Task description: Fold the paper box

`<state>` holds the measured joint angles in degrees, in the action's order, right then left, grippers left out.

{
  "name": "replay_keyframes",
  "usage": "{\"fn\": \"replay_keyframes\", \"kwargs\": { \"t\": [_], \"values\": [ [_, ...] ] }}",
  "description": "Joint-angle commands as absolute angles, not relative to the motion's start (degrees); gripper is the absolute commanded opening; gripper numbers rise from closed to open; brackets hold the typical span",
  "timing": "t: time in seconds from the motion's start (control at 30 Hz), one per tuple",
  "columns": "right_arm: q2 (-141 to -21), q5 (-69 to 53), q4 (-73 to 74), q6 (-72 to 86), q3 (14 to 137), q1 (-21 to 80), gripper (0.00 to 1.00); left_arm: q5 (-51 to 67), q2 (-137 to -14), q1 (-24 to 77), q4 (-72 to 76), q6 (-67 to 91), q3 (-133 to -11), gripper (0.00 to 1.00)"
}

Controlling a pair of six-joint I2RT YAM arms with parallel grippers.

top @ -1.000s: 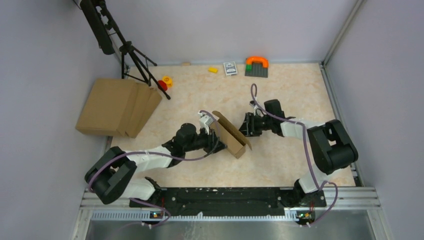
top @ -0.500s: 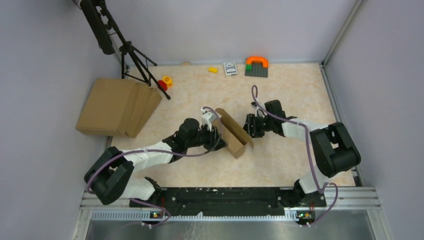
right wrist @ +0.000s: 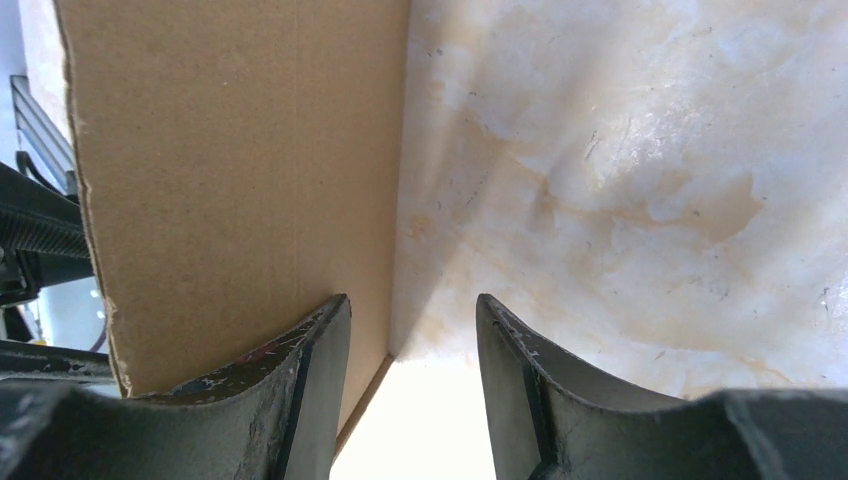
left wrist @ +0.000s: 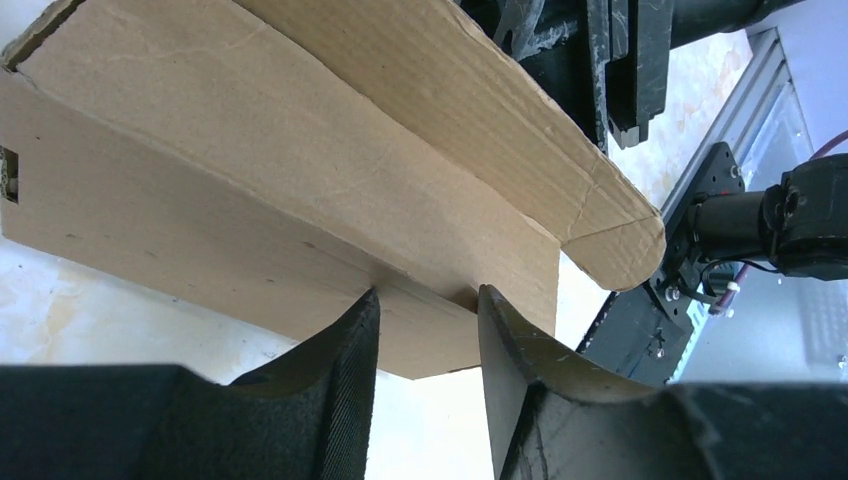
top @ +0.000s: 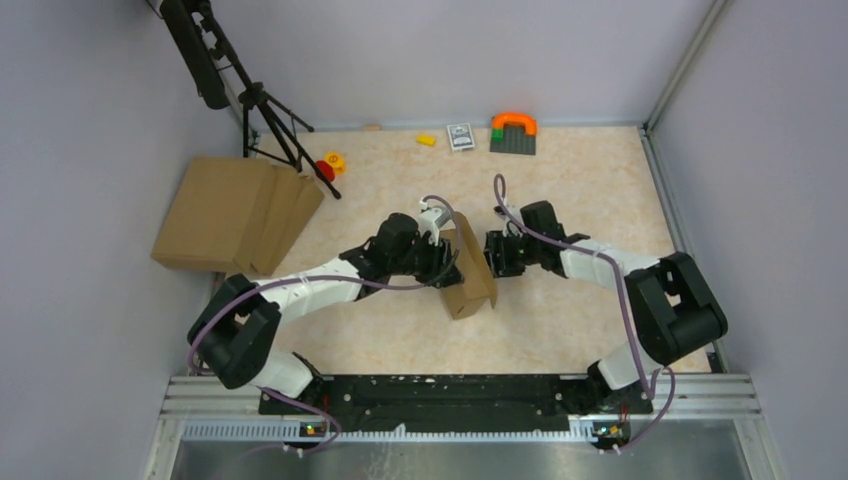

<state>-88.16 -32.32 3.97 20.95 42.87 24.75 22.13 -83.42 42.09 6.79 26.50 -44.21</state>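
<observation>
The paper box (top: pixel 468 268) is a small brown cardboard piece, partly folded, standing on the marble table between both grippers. My left gripper (top: pixel 447 266) is open, and its fingertips rest against the box's left side. In the left wrist view the box (left wrist: pixel 280 200) shows a long wall with a rounded flap leaning over it, right at my left gripper (left wrist: pixel 428 300). My right gripper (top: pixel 490 256) is open at the box's right side. In the right wrist view one finger (right wrist: pixel 300 380) lies against the box wall (right wrist: pixel 240 180), and the gripper's (right wrist: pixel 412 305) gap is over bare table.
A bigger pile of flat brown cardboard (top: pixel 235 213) lies at the left. A black tripod (top: pixel 265 110) stands behind it, with a red and yellow toy (top: pixel 330 163) beside it. A yellow block (top: pixel 426 139), a card box (top: pixel 460 136) and an orange-and-grey piece (top: pixel 513 132) lie along the back wall.
My left arm has reached slightly farther out, turning the box so that it lies more near-to-far. My right gripper has barely moved against the box.
</observation>
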Motion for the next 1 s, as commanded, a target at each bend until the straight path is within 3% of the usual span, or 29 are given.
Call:
{"fn": "replay_keyframes", "kwargs": {
  "t": [0.0,0.13,0.37,0.53,0.97],
  "values": [
    [-85.8,-29.9,5.4,19.8,46.3,27.6,0.49,20.7,-84.8,42.3,-2.1,23.4,-47.1,0.44],
    [-86.0,-27.9,6.6,19.9,47.8,29.6,0.49,19.3,-83.6,42.3,-4.4,22.7,-46.9,0.48],
    [-86.3,-22.3,10.2,19.3,50.7,33.2,0.49,17.0,-82.0,42.1,-11.1,21.7,-46.3,0.45],
    [-86.2,-22.1,9.8,19.8,50.4,33.3,0.49,19.1,-76.8,40.0,-4.7,24.7,-39.4,0.6],
    [-83.0,-23.1,8.2,20.9,48.5,32.6,0.49,23.6,-79.0,38.1,-2.7,26.4,-41.3,0.58]
  ]
}}
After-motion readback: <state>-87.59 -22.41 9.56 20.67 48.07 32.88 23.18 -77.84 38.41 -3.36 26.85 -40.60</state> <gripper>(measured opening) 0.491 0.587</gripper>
